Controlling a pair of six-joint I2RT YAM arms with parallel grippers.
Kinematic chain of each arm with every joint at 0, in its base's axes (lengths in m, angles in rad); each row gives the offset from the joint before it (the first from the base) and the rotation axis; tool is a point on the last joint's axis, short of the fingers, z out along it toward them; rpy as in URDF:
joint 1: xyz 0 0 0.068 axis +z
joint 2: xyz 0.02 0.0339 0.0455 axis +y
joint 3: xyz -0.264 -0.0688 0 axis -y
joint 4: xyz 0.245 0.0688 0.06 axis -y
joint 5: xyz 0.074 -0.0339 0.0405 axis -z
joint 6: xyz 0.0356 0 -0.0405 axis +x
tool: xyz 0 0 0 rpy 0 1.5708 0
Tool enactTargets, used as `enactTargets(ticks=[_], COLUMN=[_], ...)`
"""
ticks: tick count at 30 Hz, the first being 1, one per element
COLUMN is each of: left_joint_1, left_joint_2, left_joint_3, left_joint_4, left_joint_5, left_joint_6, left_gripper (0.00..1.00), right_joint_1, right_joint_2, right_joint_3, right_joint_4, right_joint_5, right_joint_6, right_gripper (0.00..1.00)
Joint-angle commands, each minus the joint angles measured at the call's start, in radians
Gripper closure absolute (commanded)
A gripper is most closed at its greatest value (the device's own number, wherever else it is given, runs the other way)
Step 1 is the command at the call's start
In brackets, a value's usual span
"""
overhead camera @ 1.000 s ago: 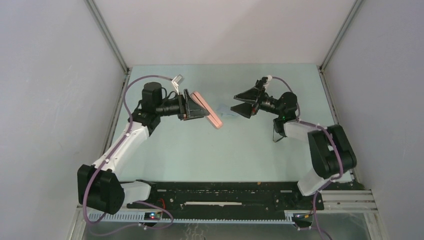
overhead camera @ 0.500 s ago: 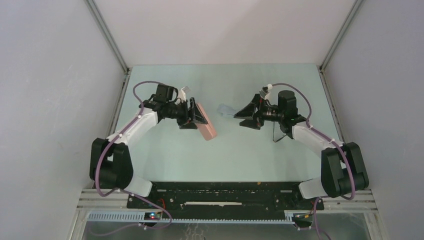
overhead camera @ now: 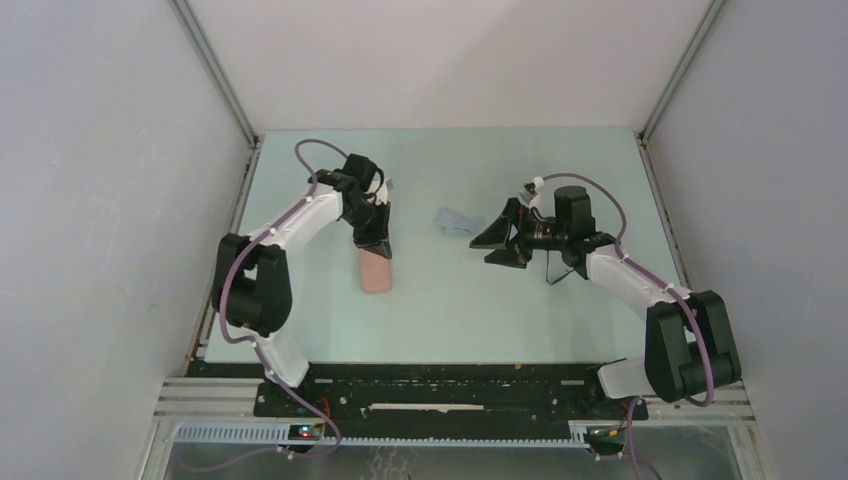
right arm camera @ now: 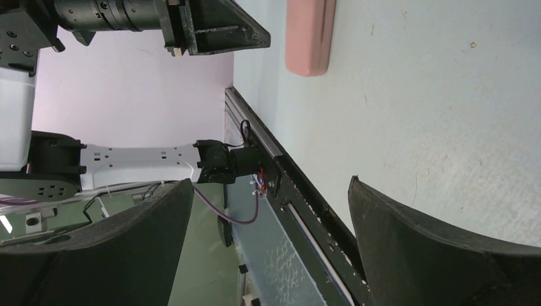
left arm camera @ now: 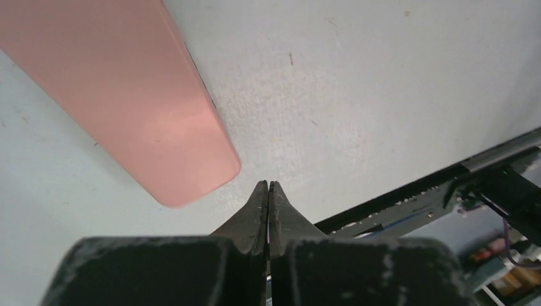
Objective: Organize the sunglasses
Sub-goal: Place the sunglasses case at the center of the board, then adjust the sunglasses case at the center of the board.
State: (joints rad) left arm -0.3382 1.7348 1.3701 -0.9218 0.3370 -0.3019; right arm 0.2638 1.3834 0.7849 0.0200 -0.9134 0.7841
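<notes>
The sunglasses (overhead camera: 551,268) show only as thin dark lines on the table beside my right forearm, partly hidden by it. The salmon-pink case (overhead camera: 376,272) lies flat on the table left of centre. My left gripper (overhead camera: 378,250) hangs just above the case's far end, shut and empty. In the left wrist view the case (left arm camera: 121,95) lies left of the closed fingertips (left arm camera: 268,185), apart from them. My right gripper (overhead camera: 497,238) stands wide open and empty, facing left. In its wrist view the gripper (right arm camera: 270,180) frames the table's near edge, with the case (right arm camera: 309,35) farther off.
A small grey-blue cloth (overhead camera: 455,221) lies crumpled between the two grippers, towards the back. The pale table (overhead camera: 450,320) is walled on the left, right and back. A black rail (overhead camera: 450,385) runs along its near edge.
My left gripper has let go of the pink case, which now lies flat on the table, and has shut. The left arm swung its wrist to point towards the near edge. The right gripper dipped slightly.
</notes>
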Motion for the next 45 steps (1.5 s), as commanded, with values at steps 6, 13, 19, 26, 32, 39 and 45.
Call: enactTargets(ticks=[6,13,19,26,32,39,45], left_joint_1=[-0.056,-0.056,-0.057,-0.075,-0.076,-0.076,-0.077], left_joint_2=[-0.108,-0.29,-0.302,-0.262,-0.131,-0.069,-0.059], left_joint_3=[0.044,-0.144,-0.276,-0.351,-0.305,-0.297,-0.28], left_joint_4=[0.031,0.091,0.195,0.312,0.317,0.351,0.353], left_joint_5=[-0.232,-0.427,-0.443,-0.463,-0.461,-0.488,-0.465], left_joint_6=[-0.072,-0.157,-0.194,-0.174,-0.179,-0.197,-0.191], left_gripper=[0.99,0.27,0.0,0.0,0.02,0.11,0.35], right_joint_1=[-0.001,0.008,0.046,0.087,0.098,0.1,0.098], right_joint_2=[-0.048,-0.012,0.009,0.002,0.005,-0.003,0.006], right_joint_3=[0.042,0.047,0.065,0.068,0.068,0.068,0.068], right_joint_4=[-0.07,-0.055,-0.048,-0.085,-0.071,-0.084,-0.074], right_joint_5=[0.025,0.016,0.03,0.069,0.066,0.071,0.068], right_joint_6=[-0.064,-0.058,-0.05,-0.066,-0.055,-0.058,-0.052], right_gripper=[0.0,0.0,0.0,0.0,0.0,0.0,0.0])
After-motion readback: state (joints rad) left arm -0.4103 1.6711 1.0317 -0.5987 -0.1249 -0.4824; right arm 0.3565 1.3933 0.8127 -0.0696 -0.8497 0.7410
